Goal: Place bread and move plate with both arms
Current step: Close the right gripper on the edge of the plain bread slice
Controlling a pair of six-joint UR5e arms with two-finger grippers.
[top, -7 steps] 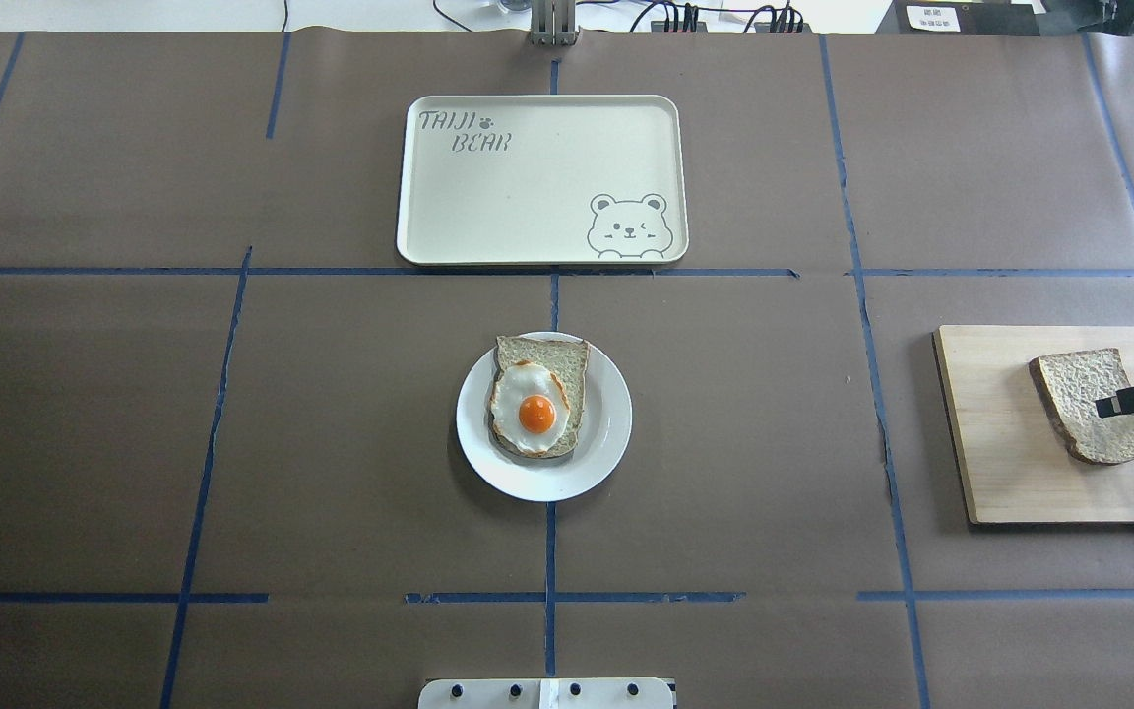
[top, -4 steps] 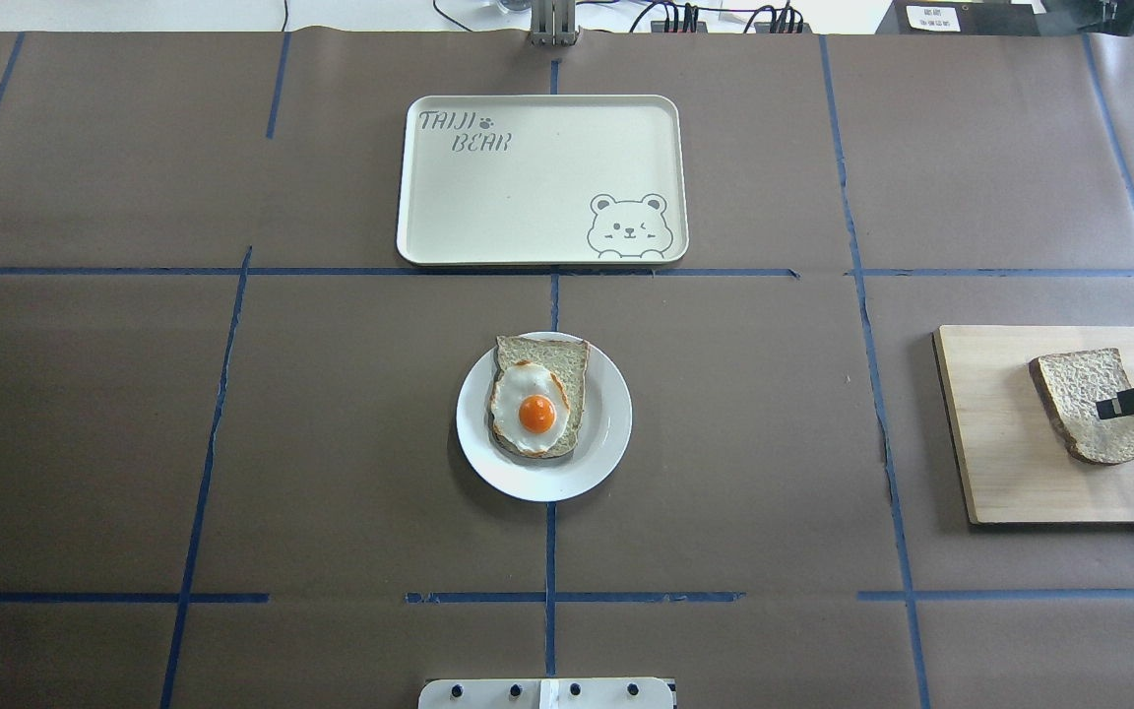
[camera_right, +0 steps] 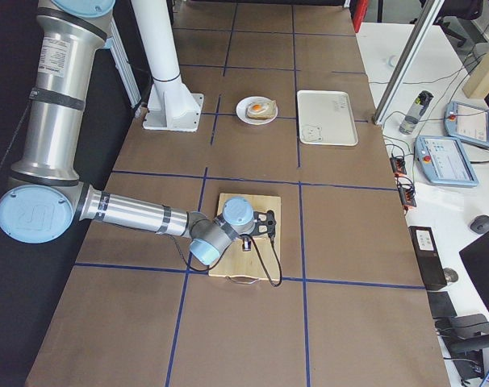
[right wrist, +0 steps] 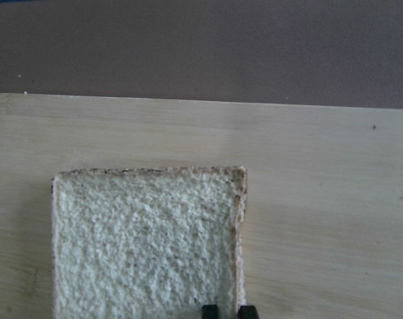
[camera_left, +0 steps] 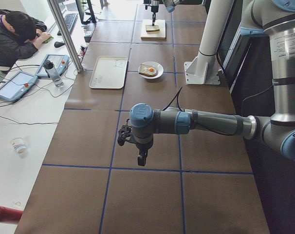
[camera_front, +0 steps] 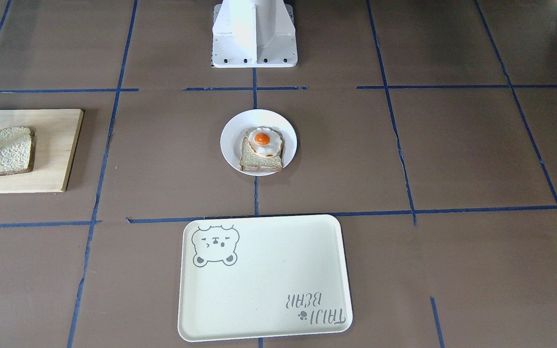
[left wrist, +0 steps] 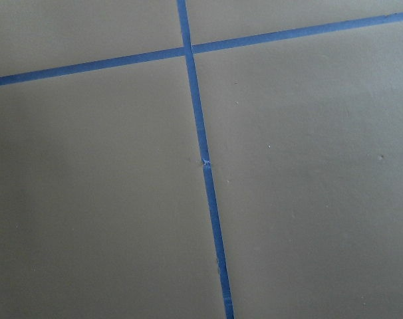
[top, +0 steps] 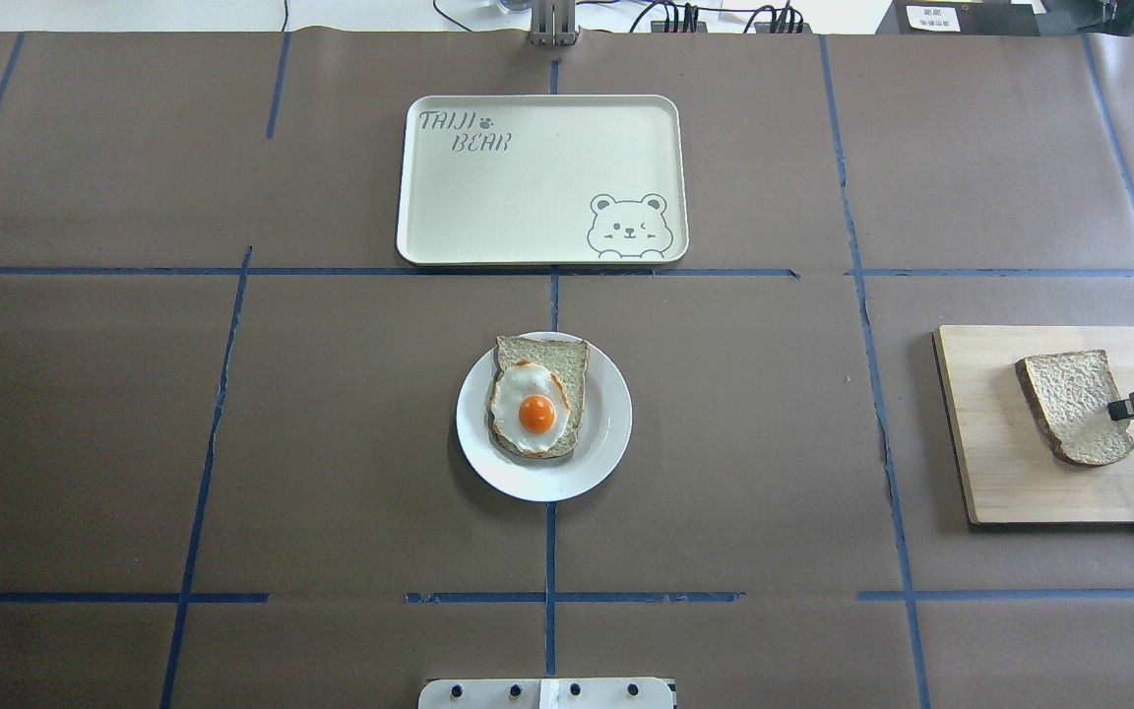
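Observation:
The bread [top: 1069, 404] is a plain brown slice on a wooden board [top: 1010, 473] at the table's right end. My right gripper [top: 1118, 409] is at the slice's right edge. In the right wrist view its fingertips [right wrist: 209, 310] stand close together astride the crust of the bread [right wrist: 145, 246], closing on it. The white plate [top: 606, 438] sits mid-table and holds another slice topped with a fried egg [top: 537, 414]. My left gripper [camera_left: 141, 158] hangs over bare table at the left end. I cannot tell whether it is open or shut.
A cream tray with a bear drawing [top: 528, 197] lies beyond the plate. The white robot base [camera_front: 254, 34] stands on the near side. A person sits at a side desk [camera_left: 16, 34] past the table's far edge.
The bread has shifted slightly left on the board and turned a little. The right gripper's tip, earlier over the slice's middle, now sits at its right edge.

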